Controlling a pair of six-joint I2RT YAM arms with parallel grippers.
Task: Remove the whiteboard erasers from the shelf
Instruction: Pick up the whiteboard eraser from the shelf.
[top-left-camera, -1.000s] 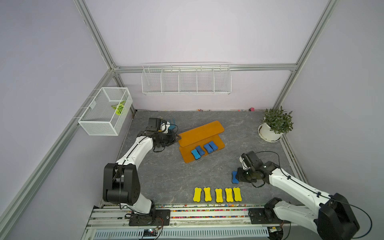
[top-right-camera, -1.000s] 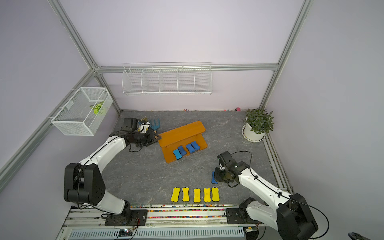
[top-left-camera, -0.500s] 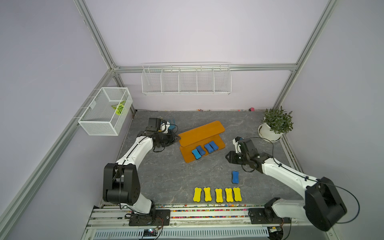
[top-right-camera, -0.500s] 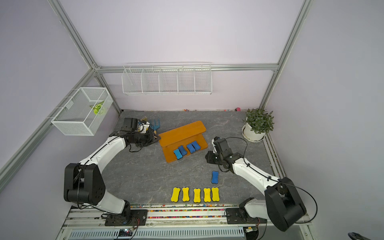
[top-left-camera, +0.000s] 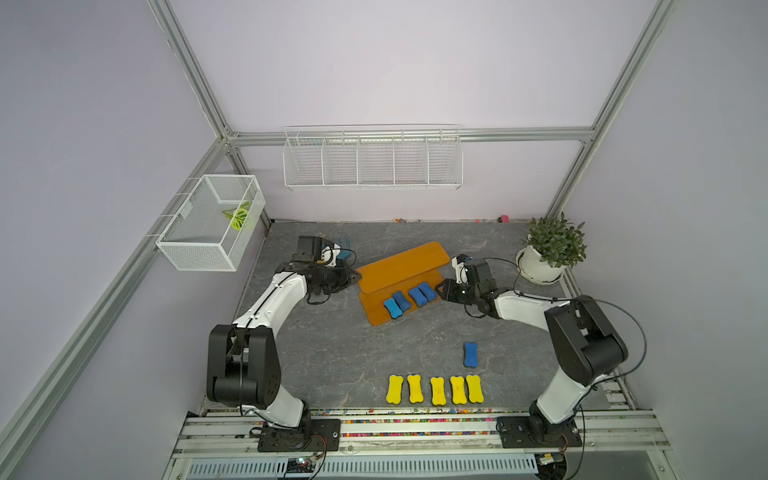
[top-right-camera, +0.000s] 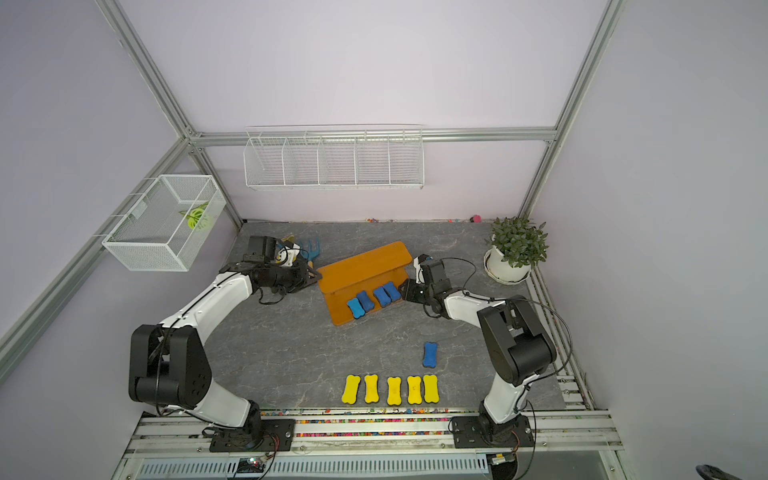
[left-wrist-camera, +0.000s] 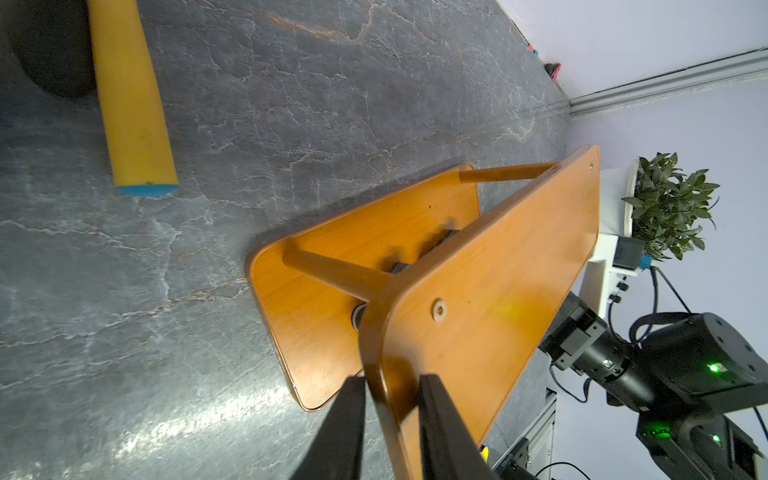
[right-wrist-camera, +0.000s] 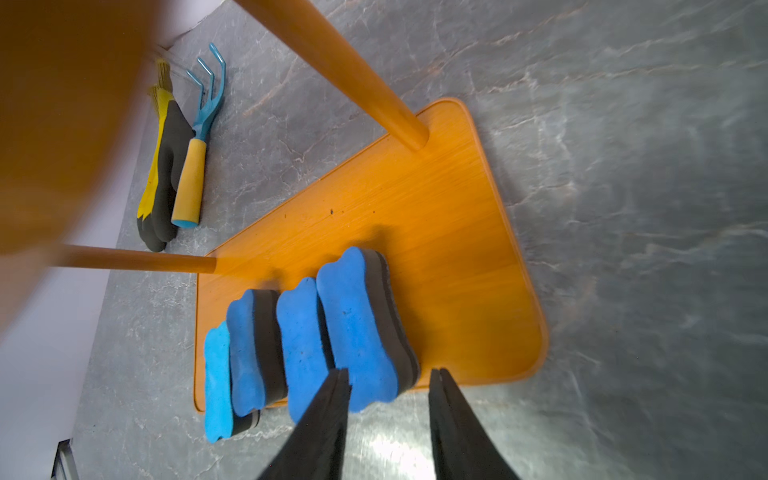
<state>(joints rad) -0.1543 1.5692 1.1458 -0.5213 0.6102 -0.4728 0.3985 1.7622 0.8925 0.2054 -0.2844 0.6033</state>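
Grey marbled tabletop (top-left-camera: 332, 353), lilac walls (top-left-camera: 374, 62). Orange shelf (top-left-camera: 399, 266) near centre, long axis 8 to 2 o'clock. Plant (top-left-camera: 552, 245) at 2 o'clock. On lower board (top-left-camera: 376, 311): four blue erasers (top-left-camera: 409, 297), side by side. Off shelf: fifth blue eraser (top-left-camera: 470, 354) at 5 o'clock; five yellow erasers (top-left-camera: 436, 390) in a row at 6 o'clock. Left gripper (left-wrist-camera: 392, 378): clamped on upper board (left-wrist-camera: 498, 291) edge, 9 o'clock end. Right gripper (right-wrist-camera: 389, 370): part open, astride end eraser (right-wrist-camera: 361, 324) at 3 o'clock end, nothing gripped.

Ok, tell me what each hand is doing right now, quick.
Left hand: closed on the top board edge of the shelf.
Right hand: open, straddling the end blue eraser, not gripping it.
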